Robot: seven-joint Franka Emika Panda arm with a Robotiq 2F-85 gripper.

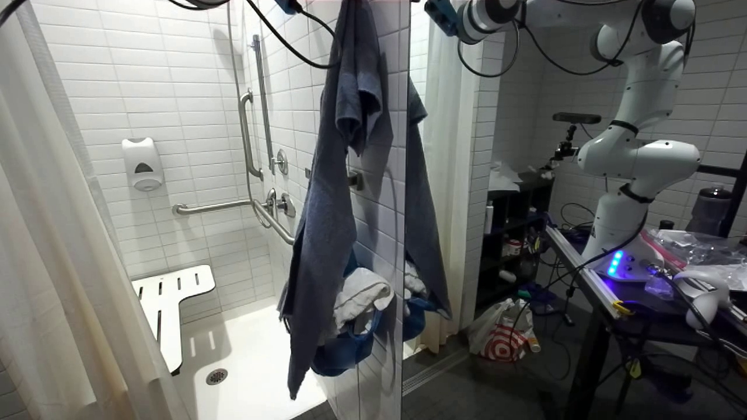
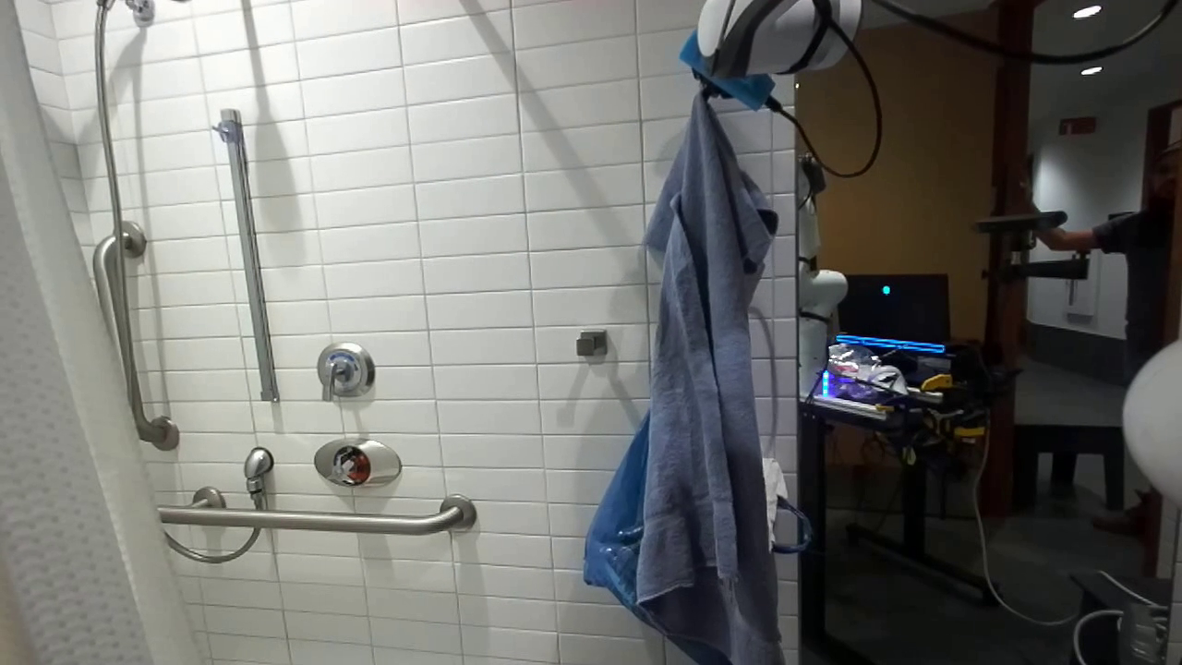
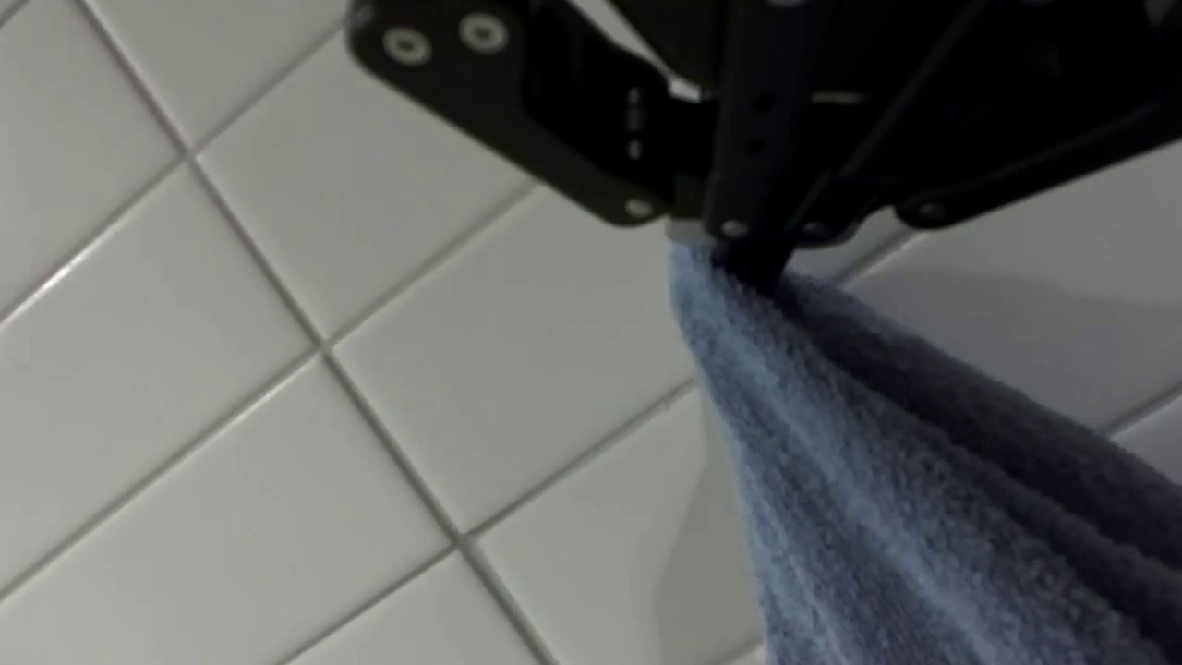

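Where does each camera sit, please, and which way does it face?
Exterior view: outside the white shower, facing in past the blue terry towel; white jointed robot arm at right, seemingly reflected.
Exterior view: opposite the white tiled wall, facing it; robot wrist at top.
Wrist view: wrist-mounted, looking along black metal end effector gripping the towel.
Both exterior views share towel and wall.

Wrist view cuts off the towel (image 3: 905,489) — bottom and right.
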